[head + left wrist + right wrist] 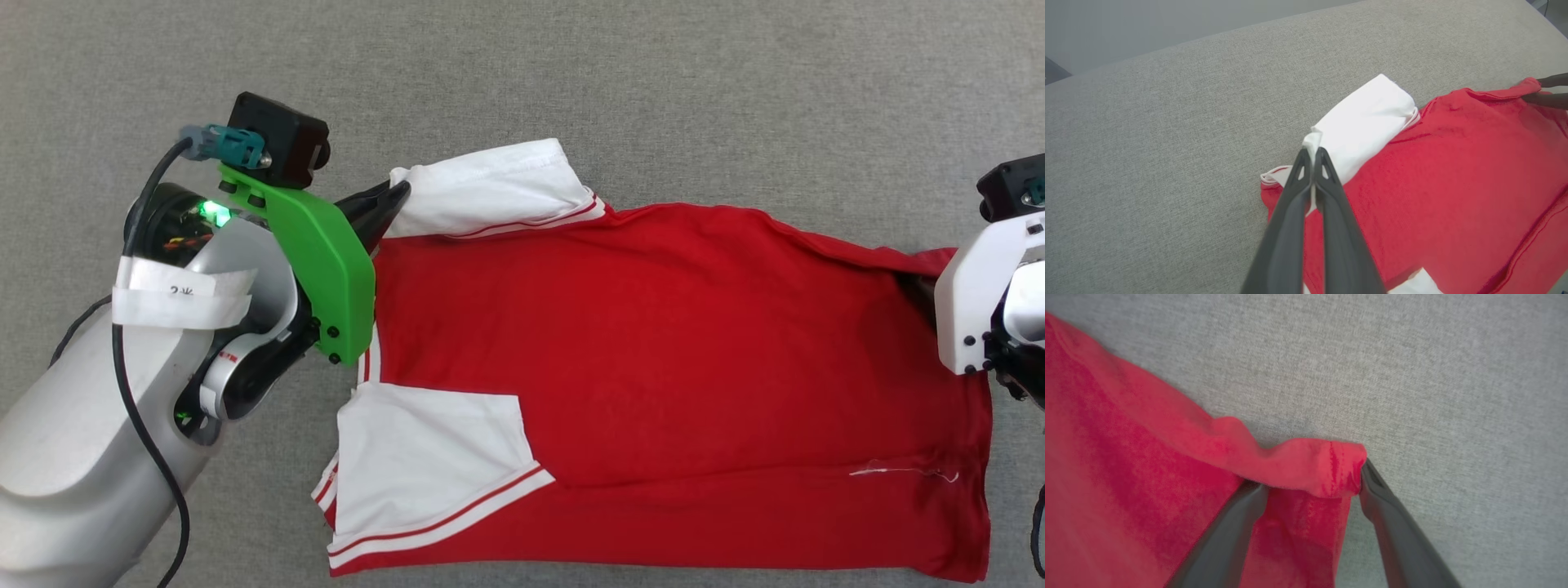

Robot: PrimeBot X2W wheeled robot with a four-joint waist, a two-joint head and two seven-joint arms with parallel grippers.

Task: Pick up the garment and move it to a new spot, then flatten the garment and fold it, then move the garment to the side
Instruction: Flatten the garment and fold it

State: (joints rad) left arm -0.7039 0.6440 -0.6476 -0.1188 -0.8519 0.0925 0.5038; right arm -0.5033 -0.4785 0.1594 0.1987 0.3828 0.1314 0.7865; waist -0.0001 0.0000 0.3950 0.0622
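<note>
Grey fabric surface (571,73); garment (653,343) crosswise, sleeves (433,457) leftward.

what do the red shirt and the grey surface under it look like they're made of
Red shirt with white sleeves: soft knit fabric, matte with a slight sheen, possibly synthetic; it drapes and bunches at its corners. Grey surface: woven flecked cloth, matte, like upholstery; the weave texture shows up close.

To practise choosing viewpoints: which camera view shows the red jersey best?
Head view: almost the whole jersey is visible. Left wrist view shows one white sleeve and part of the body; right wrist view, a red corner.
</note>
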